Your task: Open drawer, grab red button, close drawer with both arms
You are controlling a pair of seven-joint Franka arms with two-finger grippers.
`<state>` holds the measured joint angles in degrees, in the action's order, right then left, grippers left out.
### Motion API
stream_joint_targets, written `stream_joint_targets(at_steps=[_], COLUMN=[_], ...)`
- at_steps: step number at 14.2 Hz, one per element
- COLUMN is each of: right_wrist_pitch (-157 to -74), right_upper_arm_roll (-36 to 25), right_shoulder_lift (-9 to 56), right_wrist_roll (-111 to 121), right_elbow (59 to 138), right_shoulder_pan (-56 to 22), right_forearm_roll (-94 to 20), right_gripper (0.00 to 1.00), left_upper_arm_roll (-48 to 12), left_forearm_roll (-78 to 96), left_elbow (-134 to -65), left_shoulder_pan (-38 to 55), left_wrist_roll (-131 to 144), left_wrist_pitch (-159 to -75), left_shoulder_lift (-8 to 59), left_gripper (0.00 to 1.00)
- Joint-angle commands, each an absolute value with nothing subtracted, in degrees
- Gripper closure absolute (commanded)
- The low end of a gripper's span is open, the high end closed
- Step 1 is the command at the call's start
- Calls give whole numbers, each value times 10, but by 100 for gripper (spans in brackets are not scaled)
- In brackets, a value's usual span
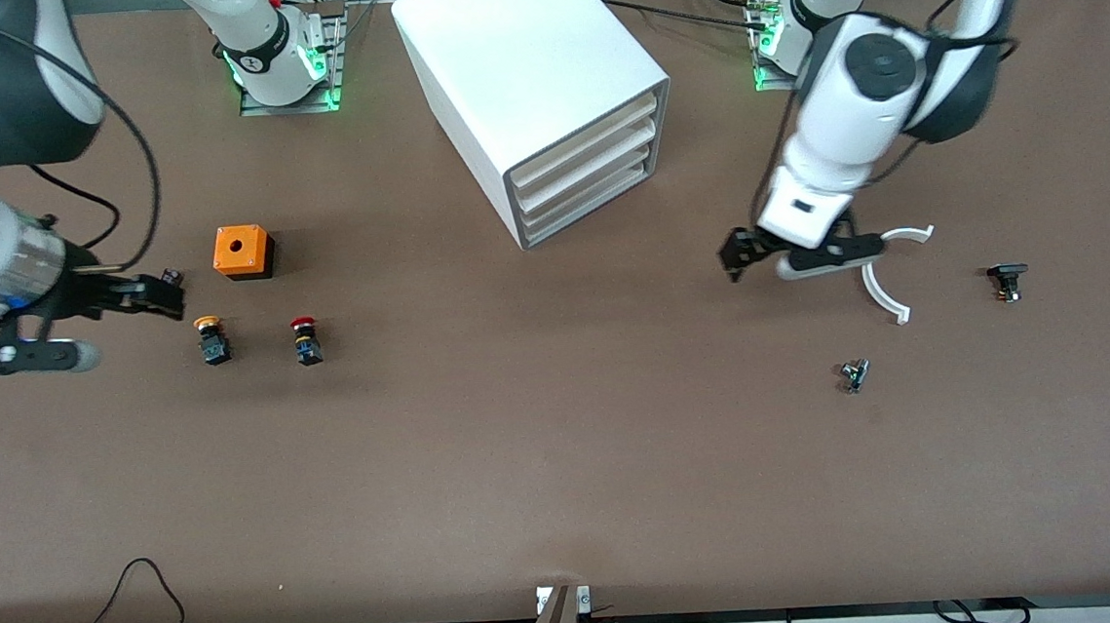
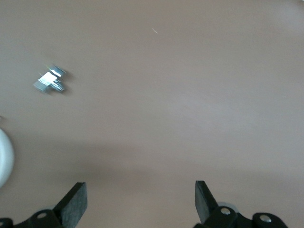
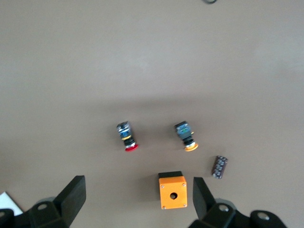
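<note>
The white cabinet [image 1: 539,88] stands mid-table near the robots' bases, and its stacked white drawers [image 1: 594,167] are all pushed in. The red-capped button [image 1: 304,340] stands on the table toward the right arm's end, beside a yellow-capped button [image 1: 212,338]. Both show in the right wrist view, red [image 3: 127,137] and yellow [image 3: 186,137]. My right gripper [image 1: 161,294] is open and empty, in the air beside the yellow-capped button and the orange box; its own view [image 3: 137,199] shows the box far below. My left gripper [image 1: 737,258] is open and empty over bare table [image 2: 139,204].
An orange box with a hole [image 1: 243,251] sits nearer the robots than the buttons. A small dark part [image 3: 219,166] lies beside it. A white curved piece [image 1: 889,273], a small metal part [image 1: 853,375] and a black part [image 1: 1007,280] lie toward the left arm's end.
</note>
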<state>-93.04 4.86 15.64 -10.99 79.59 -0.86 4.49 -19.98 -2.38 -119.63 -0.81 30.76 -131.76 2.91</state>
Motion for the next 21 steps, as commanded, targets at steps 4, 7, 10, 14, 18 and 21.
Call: stream_joint_targets(at_steps=[4,7,10,14,18,21], right_wrist_pitch=[-903,-855,-848,-951,-955,-953], right_upper_arm_roll=[-44,-62,-52,-46,-46,-44], right_shoulder_lift=[141,128,102,25,11,5], right_wrist_roll=[-86,1,-1,3,4,2], right_elbow=[775,782,813,929,946,951], right_shoulder_pan=[-1,-6,-18,-18,-19,-19], right_forearm_roll=[19,23,26,39,37,36], right_gripper=[0,0,0,0,0,0], left_upper_arm_roll=[-124,-77,-41,-46,-52,-53], left_forearm_roll=[-34,-34,-26,-21,-21,-21], left_elbow=[-1041,-1000,-969,-967,-962,-962], left_shoulder_pan=[-20,-24,-32,-29,-24,-24], left_wrist_roll=[153,72,61,63,67,66], left_wrist_pitch=[-1021,-969,-940,-934,-926,-925], left_shoulder_lift=[-33,-38,-37,-28,-28,-28], left_gripper=[0,0,0,0,0,0])
